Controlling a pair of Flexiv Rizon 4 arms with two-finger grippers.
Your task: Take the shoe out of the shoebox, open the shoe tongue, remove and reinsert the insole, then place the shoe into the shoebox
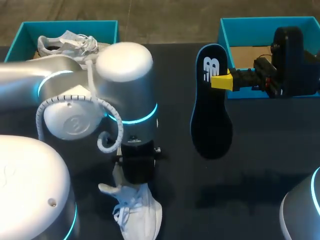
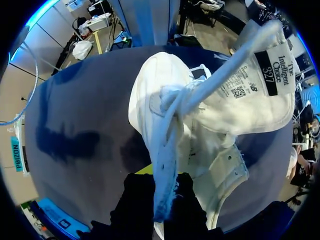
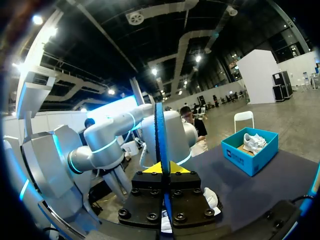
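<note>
Shoe [image 1: 137, 212] is out on the bench [image 1: 260, 150], tongue [image 2: 250, 90] folded open. Your left tool [image 2: 164, 182] pinches its eyelet edge. Insole [image 1: 211, 120] is out, pinched aloft by your right tool [image 1: 222, 81]. Remaining, by my read: reinsert insole, return shoe to shoebox [image 1: 227, 30].

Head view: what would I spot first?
The dark insole hanging in the air, pinched by the right gripper beside the right blue shoebox. Then the white shoe at the near edge of the table, its laced edge clamped in the left gripper.
</note>
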